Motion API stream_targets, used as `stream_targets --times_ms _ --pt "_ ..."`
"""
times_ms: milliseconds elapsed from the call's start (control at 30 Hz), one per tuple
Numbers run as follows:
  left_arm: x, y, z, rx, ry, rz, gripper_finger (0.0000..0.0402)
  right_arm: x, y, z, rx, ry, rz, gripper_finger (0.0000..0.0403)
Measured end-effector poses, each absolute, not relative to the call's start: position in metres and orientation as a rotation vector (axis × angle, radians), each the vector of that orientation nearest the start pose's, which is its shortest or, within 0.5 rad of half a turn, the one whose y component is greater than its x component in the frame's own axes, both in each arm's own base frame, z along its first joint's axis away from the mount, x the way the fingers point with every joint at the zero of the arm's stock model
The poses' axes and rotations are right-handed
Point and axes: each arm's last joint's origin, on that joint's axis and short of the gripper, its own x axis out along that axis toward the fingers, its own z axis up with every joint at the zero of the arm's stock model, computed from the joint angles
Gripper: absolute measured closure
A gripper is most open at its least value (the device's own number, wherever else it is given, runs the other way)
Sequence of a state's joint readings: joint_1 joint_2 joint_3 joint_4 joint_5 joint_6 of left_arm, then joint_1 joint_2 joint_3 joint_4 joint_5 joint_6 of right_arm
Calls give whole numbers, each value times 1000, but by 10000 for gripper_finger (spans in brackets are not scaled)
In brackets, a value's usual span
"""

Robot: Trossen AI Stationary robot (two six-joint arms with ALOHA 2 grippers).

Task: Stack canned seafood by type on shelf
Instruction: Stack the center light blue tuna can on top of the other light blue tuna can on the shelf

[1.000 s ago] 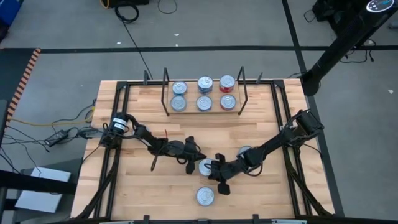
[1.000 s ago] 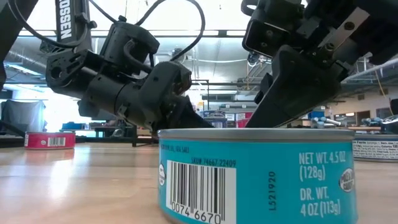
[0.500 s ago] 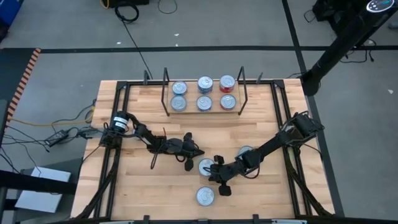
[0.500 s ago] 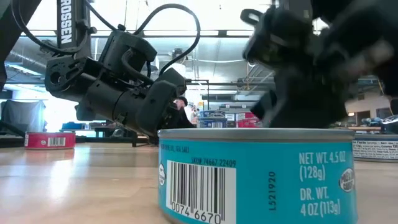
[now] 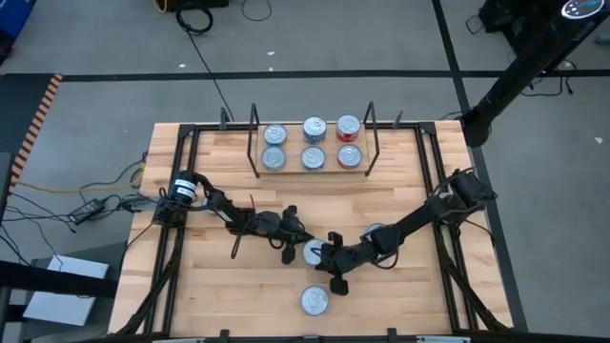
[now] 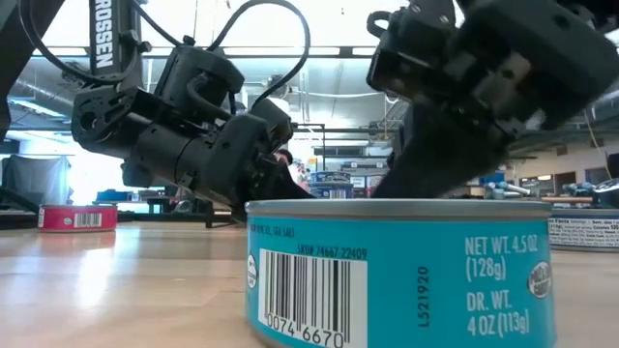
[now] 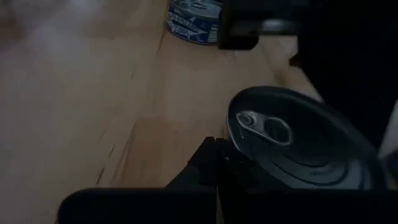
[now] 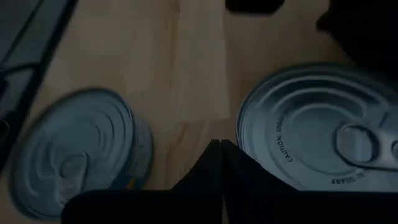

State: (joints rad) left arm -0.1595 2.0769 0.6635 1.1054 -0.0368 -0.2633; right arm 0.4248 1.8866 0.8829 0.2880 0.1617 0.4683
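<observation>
Tins of seafood (image 5: 313,144) already filled the shelf (image 5: 355,171): four blue-labelled, two red. Off it, one tin (image 5: 312,253) lay between the left gripper (image 5: 290,246) and right gripper (image 5: 327,263), both closed and empty; another (image 5: 315,301) waited nearby.

Six tins (image 5: 314,143) stand on the shelf (image 5: 313,169); others lie loose.

shelf (image 5: 313,170): far centre of desk (image 5: 205,205), six tins on it in two rows | one tin (image 5: 314,253): mid-desk between both grippers | another tin (image 5: 315,300): near edge | fourth (image 5: 376,232): right, under right arm
</observation>
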Motion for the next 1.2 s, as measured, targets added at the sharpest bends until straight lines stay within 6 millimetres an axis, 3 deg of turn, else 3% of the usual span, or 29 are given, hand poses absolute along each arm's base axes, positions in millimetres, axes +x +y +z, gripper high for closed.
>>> stream_targets --times_ms 600,1200 --pt "336 -56 72 -224 343 -85 401 329 113 161 320 648 25 399" --pt "335 -60 71 -192 387 -163 401 334 92 164 447 633 -60 398"
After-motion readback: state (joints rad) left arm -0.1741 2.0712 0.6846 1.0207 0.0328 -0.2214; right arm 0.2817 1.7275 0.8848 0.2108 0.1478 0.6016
